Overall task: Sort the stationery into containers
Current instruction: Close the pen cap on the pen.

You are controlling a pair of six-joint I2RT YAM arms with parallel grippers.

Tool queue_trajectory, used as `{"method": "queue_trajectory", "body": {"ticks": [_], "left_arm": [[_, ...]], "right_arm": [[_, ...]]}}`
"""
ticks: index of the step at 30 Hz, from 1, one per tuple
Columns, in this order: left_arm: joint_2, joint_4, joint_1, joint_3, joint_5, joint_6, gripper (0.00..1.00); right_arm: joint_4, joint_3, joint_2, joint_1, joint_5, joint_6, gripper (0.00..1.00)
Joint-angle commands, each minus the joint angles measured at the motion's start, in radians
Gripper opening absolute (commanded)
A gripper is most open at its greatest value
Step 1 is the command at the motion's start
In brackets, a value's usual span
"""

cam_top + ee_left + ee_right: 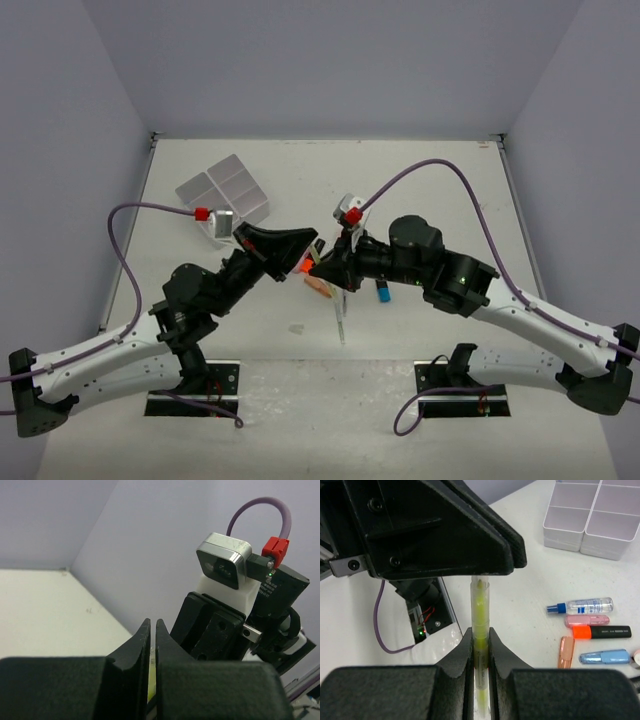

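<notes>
Clamping the yellow pen (480, 600) in one set of jaws: right gripper (480, 635) shut on the barrel, left gripper (153, 625) pinched closed empty by its other end, mid-air over the middle of the counter (420, 190). Reads as a handover between arms. Sitting far left, well apart from the pen: the tray (562, 537), nothing visible in its compartments. Lying loose mid-counter, not yet sorted: orange highlighter (600, 631), small clear bottle (580, 605), blue highlighter (605, 656), pink highlighter (587, 620), peach highlighter (566, 652). Judging by that, barely begun; no item binned, nearly everything left to place.
</notes>
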Motion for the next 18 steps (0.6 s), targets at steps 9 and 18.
{"method": "queue_trajectory", "body": {"ticks": [9,18], "left_arm": [[0.128,-0.625,-0.048,0.322,-0.087,0.144,0.34],[0.147,-0.644,-0.048,0.348,-0.108,0.16,0.0]], "right_arm": [[0.419,-0.216,-0.126,-0.021,-0.069,0.02,0.0],[0.416,-0.236,-0.137,-0.022,-0.033,0.017,0.03]]}}
